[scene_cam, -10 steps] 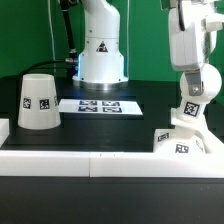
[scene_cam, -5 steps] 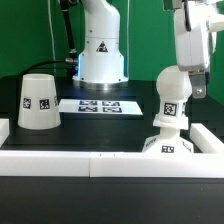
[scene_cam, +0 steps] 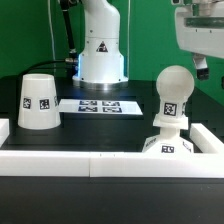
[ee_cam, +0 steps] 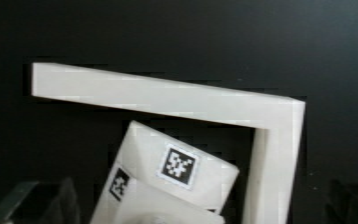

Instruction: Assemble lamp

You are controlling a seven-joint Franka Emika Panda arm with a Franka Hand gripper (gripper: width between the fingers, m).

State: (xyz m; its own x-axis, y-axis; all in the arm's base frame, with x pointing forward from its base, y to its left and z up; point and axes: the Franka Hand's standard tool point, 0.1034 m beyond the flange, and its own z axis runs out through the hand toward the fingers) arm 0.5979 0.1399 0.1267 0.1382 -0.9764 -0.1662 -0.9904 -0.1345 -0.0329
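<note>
The bulb (scene_cam: 173, 88) now stands by itself on the square base (scene_cam: 170, 146), stem down and upright, at the exterior view's right and close to the near white rail (scene_cam: 80, 161). A second ago the gripper (scene_cam: 201, 66) was down around the bulb; it has since let go and lifted clear, so the bulb's round head and its tag show whole. Only one dark finger shows at the frame's upper right, holding nothing, and the jaws stand wide apart. The wrist view looks down on the tagged base (ee_cam: 167, 180) against the white rail corner. The bulb step looks done. The shade (scene_cam: 38, 101) sits mouth down on the worktop (scene_cam: 110, 130), well apart at the exterior view's left, just beside the marker board (scene_cam: 98, 105), and probably goes on next.
</note>
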